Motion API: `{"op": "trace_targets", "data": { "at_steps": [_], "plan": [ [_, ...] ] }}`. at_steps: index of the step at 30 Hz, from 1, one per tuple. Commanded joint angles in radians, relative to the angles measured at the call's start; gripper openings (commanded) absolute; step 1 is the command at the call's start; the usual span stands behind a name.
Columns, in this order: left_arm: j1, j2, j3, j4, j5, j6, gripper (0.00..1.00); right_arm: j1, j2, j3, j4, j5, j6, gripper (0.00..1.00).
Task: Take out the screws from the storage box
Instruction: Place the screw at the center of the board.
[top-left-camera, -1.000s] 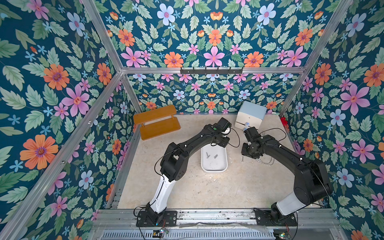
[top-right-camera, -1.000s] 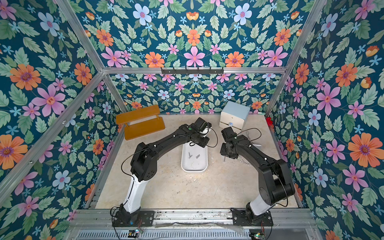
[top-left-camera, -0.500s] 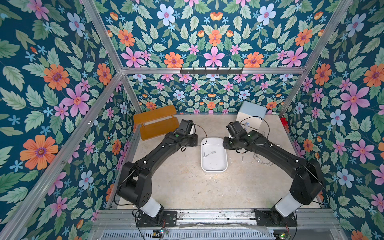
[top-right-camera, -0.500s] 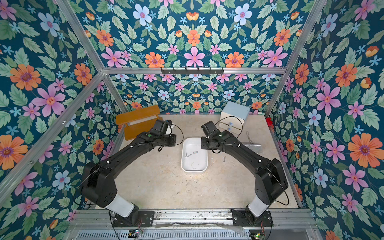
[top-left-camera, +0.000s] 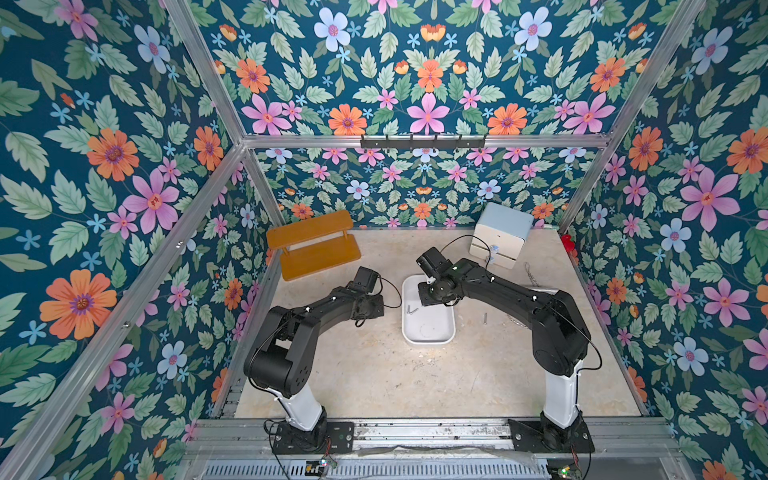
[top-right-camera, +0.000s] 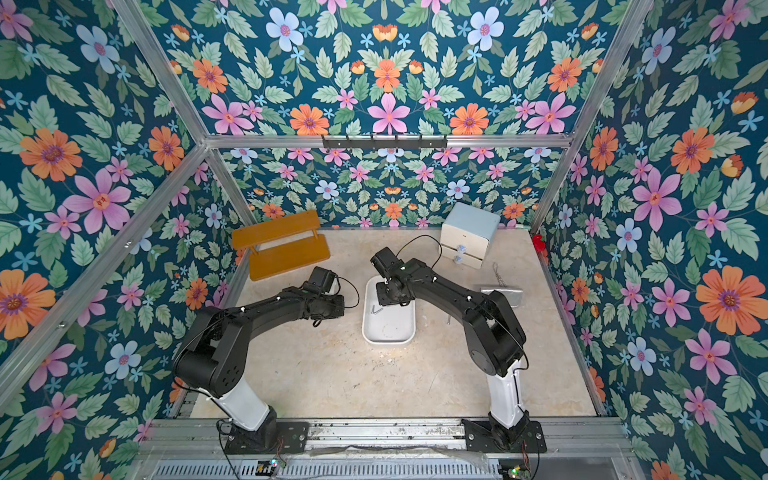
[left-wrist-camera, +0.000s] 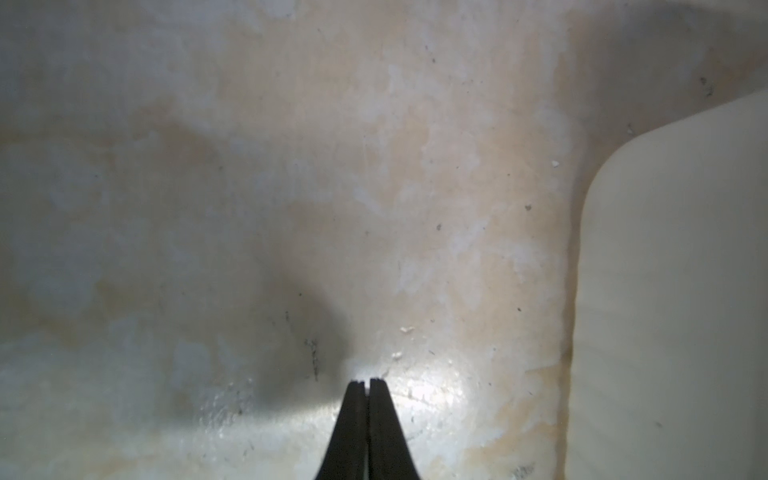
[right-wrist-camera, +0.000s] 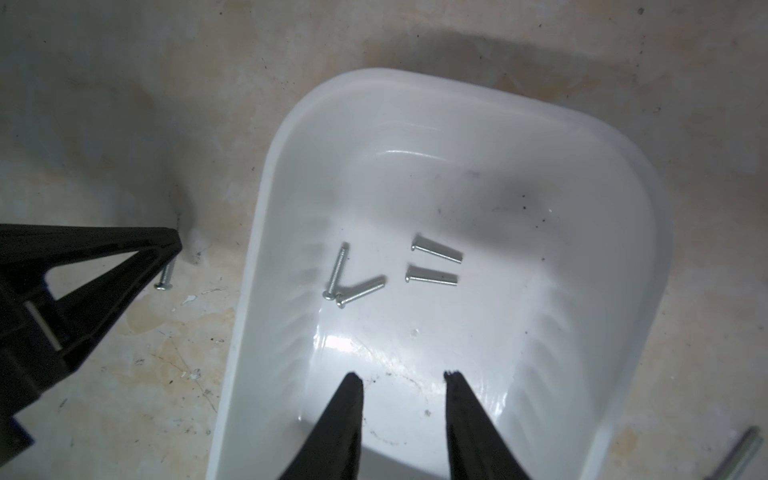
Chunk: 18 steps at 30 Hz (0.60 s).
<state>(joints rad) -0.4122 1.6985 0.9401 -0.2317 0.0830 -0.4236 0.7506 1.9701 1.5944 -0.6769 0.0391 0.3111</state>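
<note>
Clock read on the top views, 6 = arm bases. The table (top-left-camera: 365, 374) is pale and stained. Mid table sits the white box (top-left-camera: 428, 342), long side running 6–12. A loose screw (top-left-camera: 484, 318) lies on the table at the box's 3 o'clock, just beside it, not touching.

Inside the box 4 screws (right-wrist-camera: 432, 276) lie flat on the floor: two w/ heads together in a V, two side by side, approx parallel. In a top view only the V pair (top-left-camera: 411, 308) shows, near the 9 o'clock wall. The rest are hidden under the R wrist.

R gripper (right-wrist-camera: 403, 376) hangs over the box's 12 o'clock half, jaws apart, nothing between them, tips short of the screws. L gripper (left-wrist-camera: 368, 380) is outside, at the box's 9 o'clock, near the box's wall, jaws pressed together. In the R wrist view a fifth screw (right-wrist-camera: 166, 275) sticks out below its tip, head down, and looks pinched there. Whether it touches the table: can't tell.

Further out, a silvery flat thing (top-right-camera: 498, 293) at 2 o'clock, too unclear to name. By the far wall: orange shelf (top-left-camera: 311, 249) at 11, white drawer unit w/ blue top (top-left-camera: 500, 235) at 1.
</note>
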Motion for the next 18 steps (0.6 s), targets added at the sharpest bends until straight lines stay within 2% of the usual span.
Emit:
{"op": "trace_targets", "data": {
  "at_steps": [1,9,14,18],
  "plan": [
    [0.006,0.033,-0.005,0.066,0.011,-0.013,0.0,-0.006,0.019,0.002,-0.005,0.022,-0.098,0.36],
    [0.008,0.112,-0.013,0.1,0.034,-0.02,0.02,-0.02,0.064,0.009,0.012,-0.018,-0.178,0.34],
    [0.007,0.07,-0.006,0.07,0.032,-0.01,0.3,-0.026,0.087,0.012,0.019,-0.046,-0.232,0.33],
    [0.008,0.033,0.003,0.04,0.035,-0.004,0.42,-0.026,0.11,0.023,0.019,-0.067,-0.276,0.34]
  ]
}}
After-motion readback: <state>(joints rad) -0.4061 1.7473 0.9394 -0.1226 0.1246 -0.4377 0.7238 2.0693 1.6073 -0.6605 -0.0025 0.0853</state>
